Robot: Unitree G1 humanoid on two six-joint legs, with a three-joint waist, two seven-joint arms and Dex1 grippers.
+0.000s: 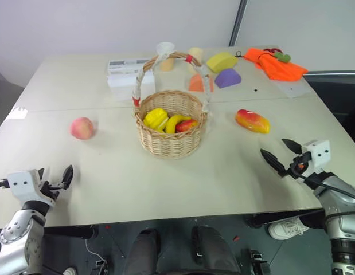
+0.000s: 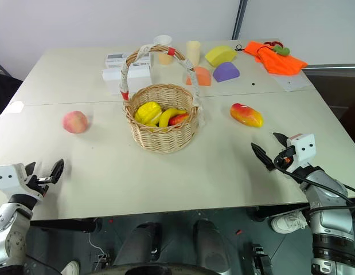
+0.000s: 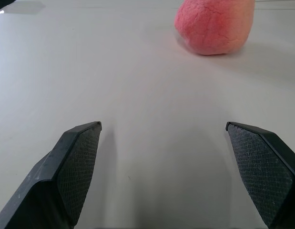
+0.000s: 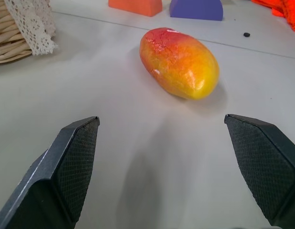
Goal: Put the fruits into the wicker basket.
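The wicker basket (image 1: 171,129) stands mid-table (image 1: 166,177) and already holds yellow fruit — a banana (image 1: 175,122), a knobbly yellow piece (image 1: 155,118) — plus something red (image 1: 187,125). The peach (image 1: 82,128) lies on the bare table to the basket's left, well apart from it; the mango (image 1: 252,121) lies to its right. The left pincer (image 1: 55,179) hovers near the table's front edge, released and empty, facing the peach. The right pincer (image 1: 282,153) — fingers spread wide, grasping nothing — points at the mango. Behind the basket sit a white box (image 1: 127,73) and coloured blocks (image 1: 223,71).
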